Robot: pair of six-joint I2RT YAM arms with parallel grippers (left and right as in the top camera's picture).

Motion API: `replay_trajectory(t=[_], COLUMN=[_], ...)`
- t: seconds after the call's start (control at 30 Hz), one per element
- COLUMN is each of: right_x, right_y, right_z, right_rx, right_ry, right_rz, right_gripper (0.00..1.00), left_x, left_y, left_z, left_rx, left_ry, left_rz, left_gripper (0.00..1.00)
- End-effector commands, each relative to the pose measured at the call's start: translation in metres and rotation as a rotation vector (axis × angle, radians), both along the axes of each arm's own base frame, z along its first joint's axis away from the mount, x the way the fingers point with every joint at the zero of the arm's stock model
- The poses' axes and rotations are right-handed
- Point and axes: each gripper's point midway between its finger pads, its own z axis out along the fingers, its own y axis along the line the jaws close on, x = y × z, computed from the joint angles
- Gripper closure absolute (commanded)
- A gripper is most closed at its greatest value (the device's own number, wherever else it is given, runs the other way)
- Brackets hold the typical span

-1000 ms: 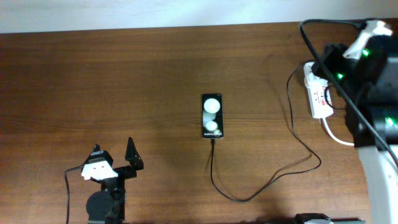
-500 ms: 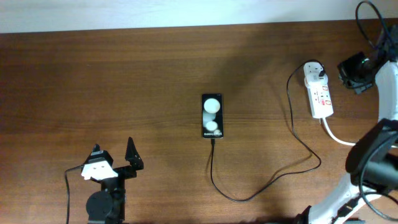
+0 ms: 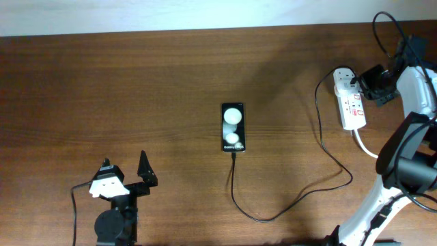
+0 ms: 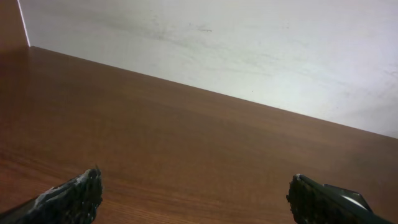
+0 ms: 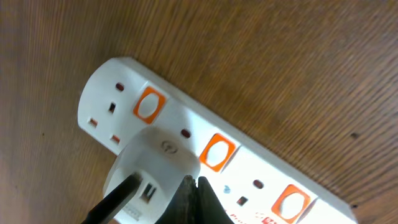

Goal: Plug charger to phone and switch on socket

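- The brown wooden table (image 3: 136, 82) fills the overhead view, with a pale wall (image 4: 249, 50) along its far edge.
- The right arm (image 3: 418, 96) reaches along the right side of the table to the far right corner. Its gripper (image 5: 191, 199) hangs over the power strip. The two dark fingers are pressed together with only a thin seam between them and grip nothing. Their tips are just beside the white plug (image 5: 152, 168).
- The left arm (image 3: 113, 219) sits at the near left, well apart from everything else. Its gripper (image 4: 196, 200) is spread wide, one fingertip at each bottom corner of the wrist view, with bare wood between.
- The power strip (image 3: 351, 106) lies at the far right, running front to back. It has orange switches (image 5: 149, 104) beside its outlets. Its thick white cord (image 3: 365, 147) leaves the near end.
- The charger cable (image 3: 273, 217) runs from the plug, seated in the strip's far end, down in a loop and up into the phone's near end.
- The phone (image 3: 232, 128) lies flat at mid-table, showing two white round spots.
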Motion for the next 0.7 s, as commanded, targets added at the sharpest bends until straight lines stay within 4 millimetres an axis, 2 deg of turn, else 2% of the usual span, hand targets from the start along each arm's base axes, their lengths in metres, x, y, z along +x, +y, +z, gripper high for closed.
replay_trajectory(t=[0.0,0.07,0.3,0.33,0.43,0.5,0.57,0.6,0.63,0.67], right_x=[0.004,0.004,0.014,0.012,-0.001,-0.006,-0.022,-0.038,-0.05,-0.066], right_y=[0.004,0.004,0.001,0.006,0.036,0.044,0.036,0.022,0.009,-0.009], right_z=[-0.015,-0.023,-0.02,-0.026,-0.063,-0.067,-0.059,-0.05,-0.036,0.0], right_rx=[0.01,0.013,0.001,0.013,0.059,0.057,0.032,-0.013,-0.058,-0.142], right_ry=[0.03,0.042,0.003,0.02,0.142,0.17,0.215,0.264,0.292,0.3], right_rz=[-0.015,-0.015,-0.018,-0.01,0.041,0.087,0.137,0.107,0.082,0.06], right_gripper=[0.96,0.96,0.96,0.96,0.96,0.96,0.96,0.96,0.96,0.96], left_x=[0.0,0.0,0.0,0.0,0.0,0.0,0.0,0.0,0.0,0.0], left_y=[-0.001,-0.001,-0.001,-0.001,-0.001,-0.001,-0.001,-0.001,-0.001,-0.001], left_z=[-0.003,-0.003,-0.003,-0.003,-0.003,-0.003,-0.003,-0.003,-0.003,-0.003], left_rx=[0.018,0.018,0.018,0.018,0.018,0.018,0.018,0.018,0.018,0.018], left_ry=[0.005,0.004,0.004,0.004,0.004,0.004,0.004,0.004,0.004,0.004], left_rz=[-0.006,-0.006,-0.006,-0.006,-0.006,-0.006,-0.006,-0.006,-0.006,-0.006], left_gripper=[0.01,0.01,0.01,0.01,0.01,0.01,0.01,0.01,0.01,0.01])
